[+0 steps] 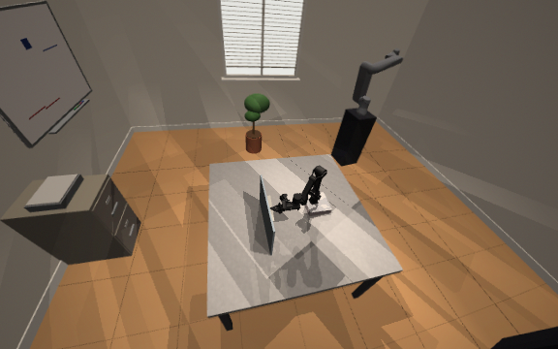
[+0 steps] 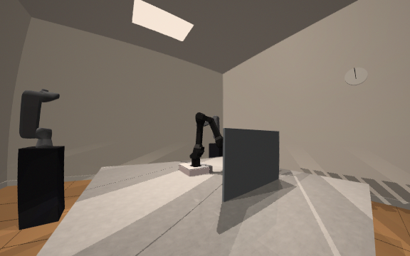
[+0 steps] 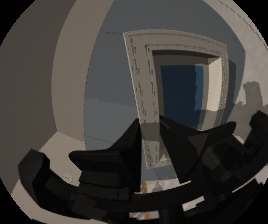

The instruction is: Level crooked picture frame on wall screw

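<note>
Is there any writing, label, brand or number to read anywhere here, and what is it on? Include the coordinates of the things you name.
No readable text anywhere.
Whiteboard [image 1: 42, 73]: colored strokes and a blue patch, no legible words.
Wall clock [image 2: 361, 79]: a hand shows; any numerals are too small to read.
</note>
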Motion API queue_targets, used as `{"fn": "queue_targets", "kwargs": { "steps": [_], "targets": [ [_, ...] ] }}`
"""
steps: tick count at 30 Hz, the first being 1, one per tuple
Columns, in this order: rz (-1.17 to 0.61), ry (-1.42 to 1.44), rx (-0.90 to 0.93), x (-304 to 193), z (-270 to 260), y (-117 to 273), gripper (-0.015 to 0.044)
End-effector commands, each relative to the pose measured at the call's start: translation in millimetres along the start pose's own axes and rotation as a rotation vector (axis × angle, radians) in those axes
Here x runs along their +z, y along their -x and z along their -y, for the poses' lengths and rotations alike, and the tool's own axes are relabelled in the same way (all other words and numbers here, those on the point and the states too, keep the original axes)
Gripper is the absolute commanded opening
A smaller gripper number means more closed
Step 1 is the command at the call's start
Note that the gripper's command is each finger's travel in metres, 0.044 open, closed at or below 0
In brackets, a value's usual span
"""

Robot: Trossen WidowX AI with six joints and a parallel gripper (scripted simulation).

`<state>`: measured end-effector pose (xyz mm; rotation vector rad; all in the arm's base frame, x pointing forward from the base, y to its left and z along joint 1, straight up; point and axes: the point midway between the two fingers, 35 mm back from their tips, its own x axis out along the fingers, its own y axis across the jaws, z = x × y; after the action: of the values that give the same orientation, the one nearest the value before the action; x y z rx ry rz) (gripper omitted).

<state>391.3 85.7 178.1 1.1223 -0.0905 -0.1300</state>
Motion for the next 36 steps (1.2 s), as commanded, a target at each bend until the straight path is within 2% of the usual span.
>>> {"fn": "queue_targets", "kwargs": {
  "steps": [1, 36],
  "targets": [
    [0.0, -0.003, 0.01, 1.1, -2.8, 0.2, 0.0],
    [0.0, -0.002, 0.01, 5.2, -2.0, 0.1, 0.0]
  ]
}}
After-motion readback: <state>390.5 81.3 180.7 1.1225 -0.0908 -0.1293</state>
